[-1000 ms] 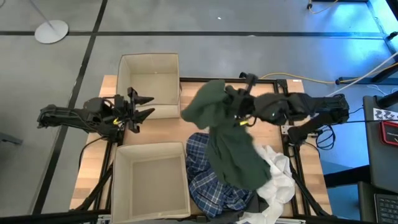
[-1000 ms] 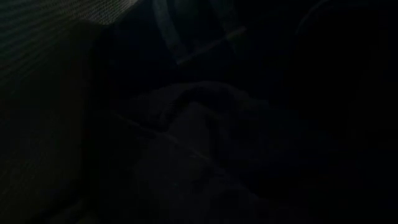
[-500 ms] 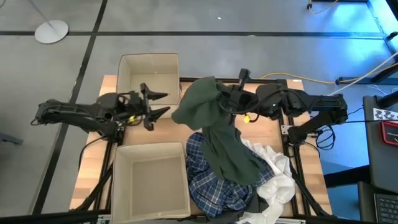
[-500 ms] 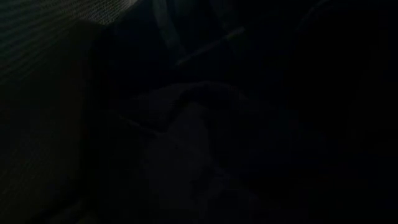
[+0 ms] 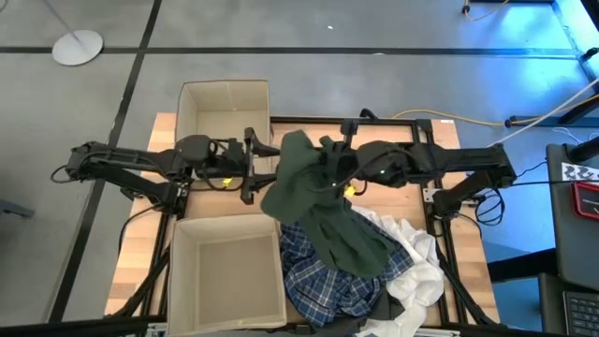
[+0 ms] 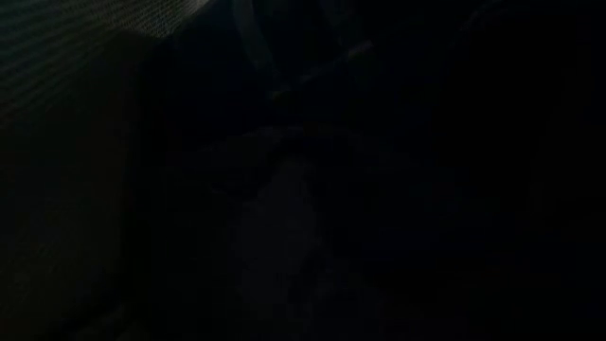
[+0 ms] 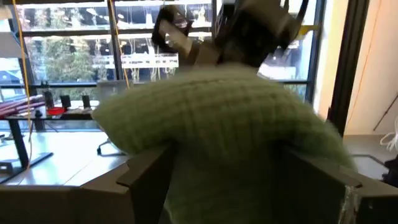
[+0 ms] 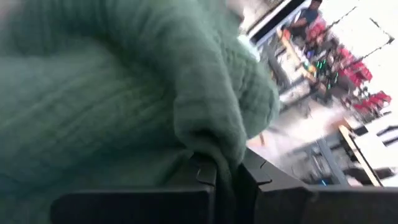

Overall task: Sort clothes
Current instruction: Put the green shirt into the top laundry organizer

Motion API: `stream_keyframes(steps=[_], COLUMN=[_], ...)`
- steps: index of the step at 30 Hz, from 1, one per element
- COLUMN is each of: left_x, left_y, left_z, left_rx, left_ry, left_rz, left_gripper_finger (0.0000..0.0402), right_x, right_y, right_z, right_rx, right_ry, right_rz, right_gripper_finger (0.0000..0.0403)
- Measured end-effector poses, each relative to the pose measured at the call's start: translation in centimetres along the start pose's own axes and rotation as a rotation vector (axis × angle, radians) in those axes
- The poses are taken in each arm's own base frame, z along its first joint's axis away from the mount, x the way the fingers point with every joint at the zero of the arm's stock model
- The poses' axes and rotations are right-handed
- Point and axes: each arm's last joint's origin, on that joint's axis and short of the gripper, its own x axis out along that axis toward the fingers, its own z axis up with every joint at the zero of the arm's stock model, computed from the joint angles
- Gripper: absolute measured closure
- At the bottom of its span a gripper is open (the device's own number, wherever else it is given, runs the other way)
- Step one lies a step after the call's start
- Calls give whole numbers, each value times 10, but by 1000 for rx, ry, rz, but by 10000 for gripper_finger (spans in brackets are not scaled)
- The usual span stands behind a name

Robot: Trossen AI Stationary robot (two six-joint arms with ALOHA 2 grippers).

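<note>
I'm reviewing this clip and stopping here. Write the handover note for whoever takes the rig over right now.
Right gripper: shut on the dark green garment, held up over the table's middle.
Left gripper: open, fingers either side of that garment's edge, not closed.
Plaid shirt and white clothes lie piled on the table's right side.
Both beige boxes show nothing inside.
Done: nothing sorted yet.
Left: box the green garment, then the pile.

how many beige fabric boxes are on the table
2. One box sits at the table's far side; the other box at the near side, left of the clothes pile. None seems hidden.
</note>
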Motion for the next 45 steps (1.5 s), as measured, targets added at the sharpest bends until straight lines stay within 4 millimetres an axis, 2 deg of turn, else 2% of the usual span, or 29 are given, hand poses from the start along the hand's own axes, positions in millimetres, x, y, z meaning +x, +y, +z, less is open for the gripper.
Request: stream_keyframes(steps=[5,9,12,19,25,30,35,41,45], left_x=[-11,-15,-11,11,26,34,38,41,41], left_y=[3,4,4,1,-1,-6,-5,-5,-7], left_z=[12,17,13,-9,-20,-28,-30,-28,-27], left_rx=[17,7,1,6,5,-36,-24,1,33], left_ry=[5,-23,-14,64,64,60,43,-2,-22], left_rz=[27,39,39,36,30,-107,-94,-138,-166], left_gripper_finger=[139,139,139,139,139,139,139,139,159], right_x=[-1,-1,1,6,9,17,25,25,24], right_y=[3,3,3,7,9,15,22,19,18], right_z=[-10,-12,-8,7,12,13,17,26,29], right_rx=[-27,-31,-7,46,61,54,31,48,40], right_ry=[107,130,83,-109,-173,-172,-233,-344,-384], right_rz=[-10,-26,-1,135,173,188,254,253,239], right_gripper_finger=[382,382,382,382,382,382,381,381,381])
